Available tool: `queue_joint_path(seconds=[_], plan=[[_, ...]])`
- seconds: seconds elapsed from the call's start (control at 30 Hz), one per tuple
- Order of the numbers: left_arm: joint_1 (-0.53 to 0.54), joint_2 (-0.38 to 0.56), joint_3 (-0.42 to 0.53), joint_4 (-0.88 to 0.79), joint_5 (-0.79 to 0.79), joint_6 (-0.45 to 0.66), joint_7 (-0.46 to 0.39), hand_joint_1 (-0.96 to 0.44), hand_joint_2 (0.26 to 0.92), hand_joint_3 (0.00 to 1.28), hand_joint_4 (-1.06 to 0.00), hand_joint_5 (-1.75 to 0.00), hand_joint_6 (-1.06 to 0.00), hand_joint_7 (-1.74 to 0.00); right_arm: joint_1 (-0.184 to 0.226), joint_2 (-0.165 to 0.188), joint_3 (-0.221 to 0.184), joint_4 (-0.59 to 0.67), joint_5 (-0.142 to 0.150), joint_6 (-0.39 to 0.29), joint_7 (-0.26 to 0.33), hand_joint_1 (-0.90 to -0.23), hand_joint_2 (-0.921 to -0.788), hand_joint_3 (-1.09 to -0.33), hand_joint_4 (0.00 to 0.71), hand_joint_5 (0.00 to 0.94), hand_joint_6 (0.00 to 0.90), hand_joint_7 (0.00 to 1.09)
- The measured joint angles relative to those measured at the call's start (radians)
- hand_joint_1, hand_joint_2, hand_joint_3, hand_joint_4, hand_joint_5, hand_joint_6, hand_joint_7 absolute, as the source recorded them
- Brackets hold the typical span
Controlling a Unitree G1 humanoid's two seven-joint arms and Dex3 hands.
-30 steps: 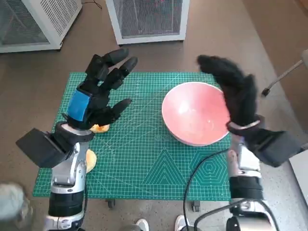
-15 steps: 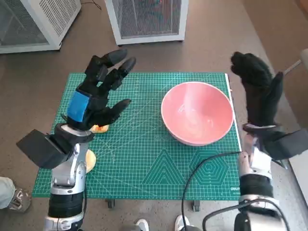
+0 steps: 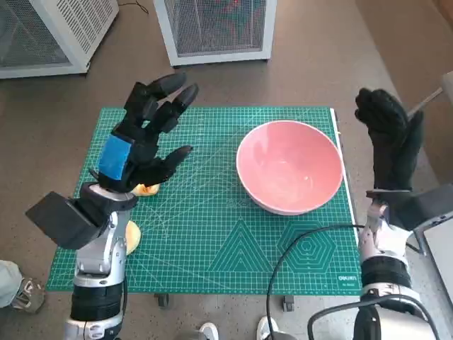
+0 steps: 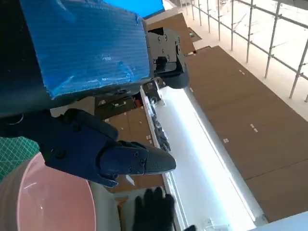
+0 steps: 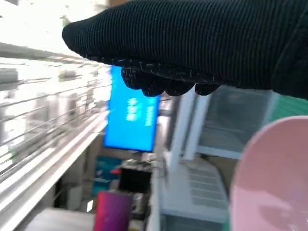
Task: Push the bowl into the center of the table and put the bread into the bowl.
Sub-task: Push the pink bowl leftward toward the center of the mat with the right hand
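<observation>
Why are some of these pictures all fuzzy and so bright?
Head view: sharp and evenly lit, with a soft sheen inside the pink bowl. Left wrist view: a white glare streak washes out the background, while the left hand is in focus. Right wrist view: blurred, the room is smeared and overexposed behind the right hand.

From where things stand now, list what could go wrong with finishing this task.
1. The pink bowl sits near the mat's right edge, and the right hand is off the table beside it, not touching; a clumsy push could tip it.
2. The bread is mostly hidden under the left hand, so grasping it may fail.
3. A black cable lies across the mat and could snag.
</observation>
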Motion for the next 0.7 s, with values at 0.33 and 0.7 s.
queue_joint_path(seconds=[0.33, 0.7], plan=[[0.005, 0.002, 0.001, 0.0, 0.0, -0.003, 0.0, -0.53, 0.921, 0.34, -0.41, -0.02, -0.05, -0.78, -0.007, 0.004, -0.001, 0.075, -0.032, 0.053, -0.038, -0.558, -0.921, -0.699, 0.232, 0.003, 0.325, 0.0], [0.011, 0.009, 0.001, -0.005, 0.0, -0.002, 0.0, -0.53, 0.921, 0.33, -0.42, -0.02, -0.06, -0.77, -0.027, 0.053, -0.007, 0.133, -0.035, 0.169, -0.067, -0.552, -0.921, -0.685, 0.221, 0.0, 0.33, 0.01]])
